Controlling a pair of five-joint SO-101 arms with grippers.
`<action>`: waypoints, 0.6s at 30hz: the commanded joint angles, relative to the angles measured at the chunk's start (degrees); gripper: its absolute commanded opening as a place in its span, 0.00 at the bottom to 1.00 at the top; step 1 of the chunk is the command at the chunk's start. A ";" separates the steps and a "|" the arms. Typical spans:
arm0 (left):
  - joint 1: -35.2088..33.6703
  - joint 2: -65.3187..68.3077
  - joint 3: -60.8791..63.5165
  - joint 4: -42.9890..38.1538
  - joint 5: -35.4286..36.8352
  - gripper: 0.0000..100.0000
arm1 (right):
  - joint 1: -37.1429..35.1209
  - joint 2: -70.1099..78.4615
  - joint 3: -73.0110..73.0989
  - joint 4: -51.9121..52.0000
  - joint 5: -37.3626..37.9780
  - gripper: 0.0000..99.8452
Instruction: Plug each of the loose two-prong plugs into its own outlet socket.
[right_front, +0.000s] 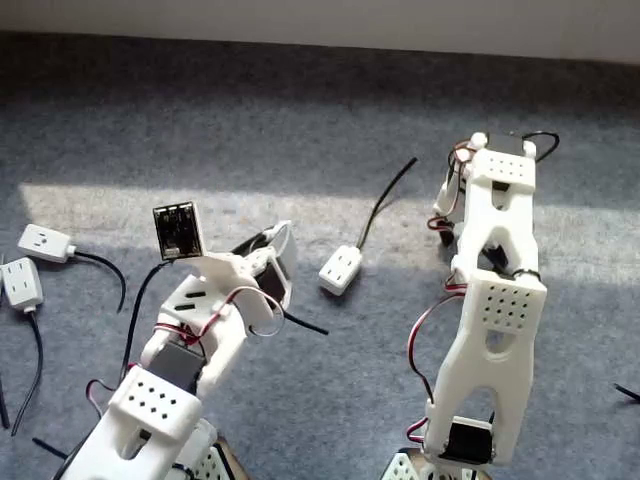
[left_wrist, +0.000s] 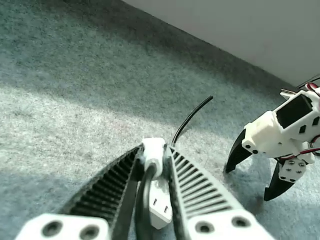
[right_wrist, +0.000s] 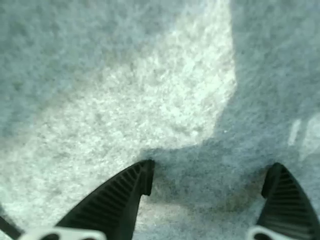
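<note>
My left gripper (left_wrist: 154, 152) is shut on a white two-prong plug (left_wrist: 159, 205) whose black cord runs back between the fingers. In the high view this gripper (right_front: 280, 262) is just left of a white outlet socket (right_front: 340, 268) lying on the grey carpet. The socket's black cable (left_wrist: 192, 117) trails away past the fingertips, and most of the socket is hidden behind the plug in the left wrist view. My right gripper (right_wrist: 211, 170) is open with its black fingers wide apart over bare carpet. It hangs low to the right of the socket (left_wrist: 247, 184).
Two more white sockets (right_front: 45, 242) (right_front: 20, 283) with black cords lie at the far left of the carpet. A pale wall (right_front: 320, 20) borders the far side. A band of sunlight crosses the carpet (right_front: 250, 130).
</note>
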 joint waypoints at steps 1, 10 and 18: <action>0.40 3.91 -2.07 -1.67 -4.75 0.01 | -0.22 0.57 -1.19 -1.54 0.35 0.35; 8.92 4.62 -9.10 -5.10 -9.85 0.01 | -0.13 0.57 -1.45 -1.63 0.53 0.35; 7.96 5.58 -4.79 -15.56 -11.78 0.01 | -0.13 0.57 -1.19 -2.42 0.62 0.35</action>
